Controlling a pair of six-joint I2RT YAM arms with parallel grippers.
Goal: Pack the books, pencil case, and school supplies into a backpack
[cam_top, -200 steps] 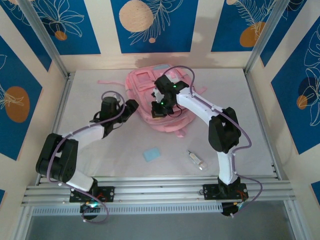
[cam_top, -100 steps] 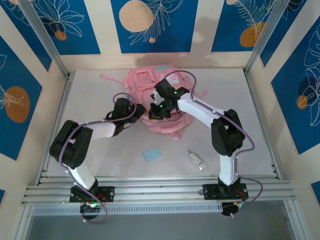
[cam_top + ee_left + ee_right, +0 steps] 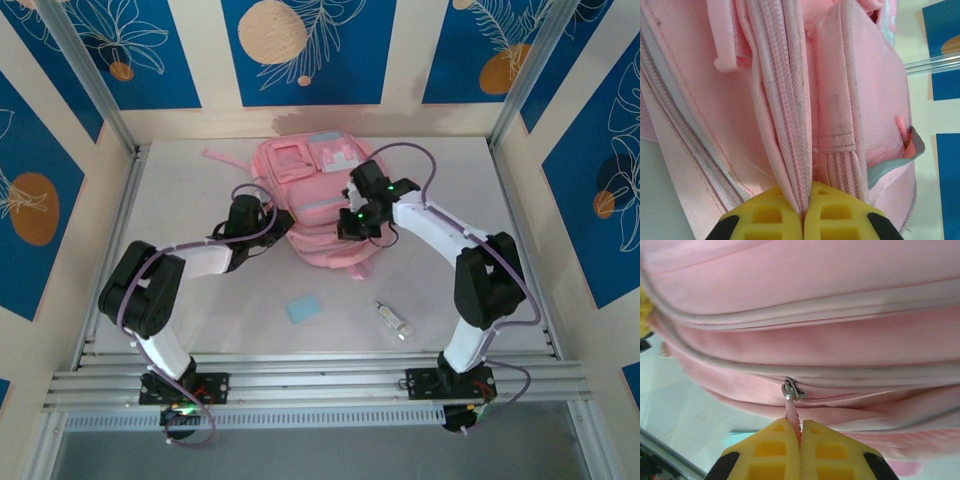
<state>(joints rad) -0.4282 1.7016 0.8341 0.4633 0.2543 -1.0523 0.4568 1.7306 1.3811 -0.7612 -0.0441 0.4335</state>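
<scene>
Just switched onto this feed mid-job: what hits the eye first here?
The big pink backpack sits far centre, both arms on it. The left gripper is pinched shut on a ribbed fold at its left edge; the right gripper is shut on the pink zipper pull toward its right. A light blue pad and a whitish tube lie unpacked on the table nearer the arm bases.

top view: bright, even light from above, sharp throughout. the tabletop (image 3: 250, 320) is pale, nearly washed out, with short soft shadows along the 6 o'clock edge of the backpack (image 3: 300, 165). left wrist view: crisp weave at centre, softer toward 6 o'clock. right wrist view: fabric blurred toward 12 o'clock, tabletop glaring white at 8 o'clock.
</scene>
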